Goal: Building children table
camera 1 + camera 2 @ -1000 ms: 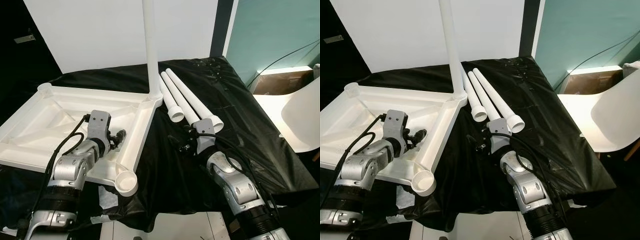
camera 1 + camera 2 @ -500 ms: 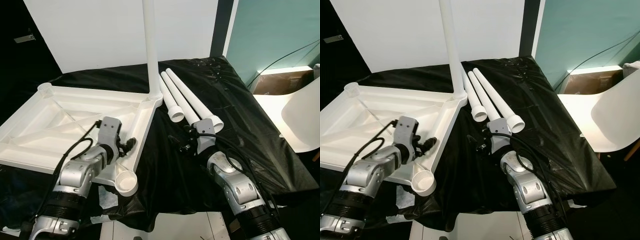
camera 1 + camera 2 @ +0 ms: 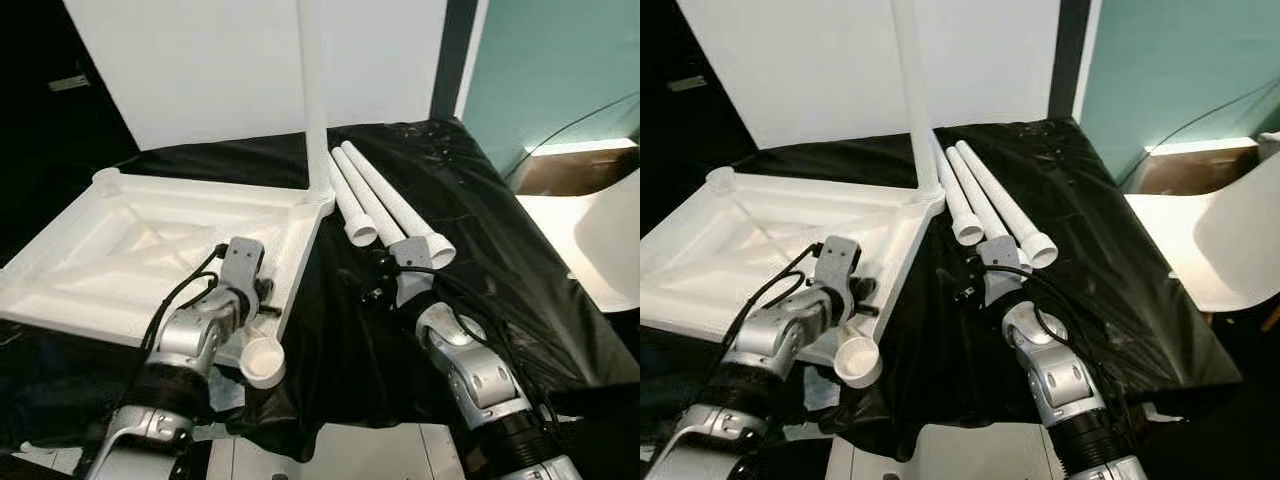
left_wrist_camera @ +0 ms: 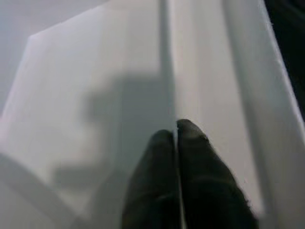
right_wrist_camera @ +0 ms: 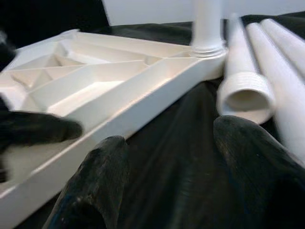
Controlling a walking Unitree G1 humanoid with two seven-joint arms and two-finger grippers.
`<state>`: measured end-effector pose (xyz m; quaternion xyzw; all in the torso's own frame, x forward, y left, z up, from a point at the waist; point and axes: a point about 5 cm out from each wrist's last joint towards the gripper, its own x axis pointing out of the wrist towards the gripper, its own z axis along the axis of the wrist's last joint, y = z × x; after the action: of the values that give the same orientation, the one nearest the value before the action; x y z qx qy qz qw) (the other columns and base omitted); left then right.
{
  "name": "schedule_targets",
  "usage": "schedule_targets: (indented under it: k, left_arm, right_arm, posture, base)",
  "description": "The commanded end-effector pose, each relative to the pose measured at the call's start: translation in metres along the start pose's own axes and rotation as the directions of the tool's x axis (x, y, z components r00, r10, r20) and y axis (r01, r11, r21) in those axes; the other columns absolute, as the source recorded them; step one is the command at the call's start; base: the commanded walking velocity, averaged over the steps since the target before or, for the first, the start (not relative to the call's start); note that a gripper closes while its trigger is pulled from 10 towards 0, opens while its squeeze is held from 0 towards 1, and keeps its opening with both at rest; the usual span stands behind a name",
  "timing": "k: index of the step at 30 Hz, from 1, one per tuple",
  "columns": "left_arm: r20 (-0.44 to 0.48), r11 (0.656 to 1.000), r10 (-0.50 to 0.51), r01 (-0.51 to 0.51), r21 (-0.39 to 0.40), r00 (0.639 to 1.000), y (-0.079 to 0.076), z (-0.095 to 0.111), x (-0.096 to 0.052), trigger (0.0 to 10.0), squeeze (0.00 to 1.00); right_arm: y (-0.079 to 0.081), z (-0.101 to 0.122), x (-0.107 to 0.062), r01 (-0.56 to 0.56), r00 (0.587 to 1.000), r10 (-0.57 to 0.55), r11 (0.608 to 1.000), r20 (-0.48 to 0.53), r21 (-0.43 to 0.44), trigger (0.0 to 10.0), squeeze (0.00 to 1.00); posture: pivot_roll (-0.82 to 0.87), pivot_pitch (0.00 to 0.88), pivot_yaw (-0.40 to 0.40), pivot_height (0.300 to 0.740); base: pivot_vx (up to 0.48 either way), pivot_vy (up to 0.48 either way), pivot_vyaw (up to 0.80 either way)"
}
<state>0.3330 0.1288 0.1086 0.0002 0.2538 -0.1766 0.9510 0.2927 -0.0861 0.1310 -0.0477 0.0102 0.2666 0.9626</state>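
**Two grippers beside an upturned white tabletop, three legs waiting**

Your left gripper [image 4: 177, 138] has its two black fingers pinching a thin rib on the pale inner face of the upturned tabletop [image 3: 120, 250], close to its right-hand rim. Just near of it, at the tabletop's near right corner, sits an open round leg socket [image 3: 262, 361]. At the far right corner one leg [image 3: 313, 90] already stands upright, screwed into its socket.

Your right gripper [image 5: 167, 157] is spread wide and holds nothing. It hovers over the black cloth [image 3: 500, 240] that covers the work surface, just right of the tabletop's rim, pointing toward the loose legs [image 3: 385, 200]. These three white tubes lie side by side on the cloth, flared threaded ends toward you, running away to the far side.

The legs look like hollow, rigid plastic: probably light, smooth and inclined to roll or slip. Judge it best to pinch one on the tube just behind the threaded collar, keeping the threads free for the socket. The tabletop looks stiff and ribbed; its rim offers the firmest hold.
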Motion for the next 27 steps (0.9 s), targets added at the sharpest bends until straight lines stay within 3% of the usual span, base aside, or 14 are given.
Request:
schedule_targets:
  k: [1,8,15,16,21,24,27]
  left_arm:
    - [-0.046,0.998,-0.006,0.004,-0.06,0.999,-0.007,-0.013,0.007,0.0,0.0]
    - [-0.002,0.974,0.102,-0.1,-0.203,0.995,-0.002,-0.006,0.013,0.0,0.0]
    - [0.002,0.962,0.131,-0.126,-0.244,0.991,-0.004,-0.006,0.016,0.0,0.0]
    - [0.015,0.951,0.144,-0.134,-0.278,0.99,-0.005,-0.004,0.017,0.0,0.0]
    - [0.034,0.934,0.143,-0.124,-0.335,0.989,-0.009,0.001,0.019,0.0,0.0]
    - [0.083,0.917,0.069,-0.03,-0.397,0.994,-0.027,0.013,0.023,0.0,0.0]
    - [0.1,0.919,0.041,0.001,-0.395,0.994,-0.034,0.017,0.023,0.0,0.0]
  right_arm:
    - [0.001,0.0,0.001,-0.004,1.0,0.004,1.0,0.0,-0.006,10.0,0.0]
    - [0.001,-0.001,-0.001,0.003,1.0,-0.003,1.0,-0.003,-0.004,10.0,0.0]
    - [0.001,-0.001,-0.002,0.005,1.0,-0.005,1.0,-0.002,-0.003,10.0,0.0]
    - [0.002,0.0,-0.002,0.005,1.0,-0.005,1.0,-0.001,-0.002,10.0,0.0]
    - [0.003,0.001,-0.001,0.005,1.0,-0.005,1.0,0.001,-0.003,10.0,0.0]
    - [0.002,0.003,0.001,0.008,1.0,-0.008,1.0,0.008,-0.004,10.0,0.0]
    - [0.002,0.004,0.001,0.009,1.0,-0.009,1.0,0.01,-0.003,10.0,0.0]
  posture:
    - [-0.05,0.0,0.061,0.74]
    - [-0.05,0.0,0.062,0.74]
    - [-0.05,0.0,0.062,0.74]
    - [-0.05,0.0,0.064,0.74]
    - [-0.05,0.0,0.063,0.74]
    - [-0.05,0.0,0.065,0.74]
    - [-0.05,0.0,0.065,0.74]
  base:
    - [0.0,0.0,0.0]
    - [0.0,0.0,0.0]
    - [0.0,0.0,0.0]
    - [0.0,0.0,0.0]
    - [0.0,0.0,0.0]
    - [0.0,0.0,0.0]
    - [0.0,0.0,0.0]
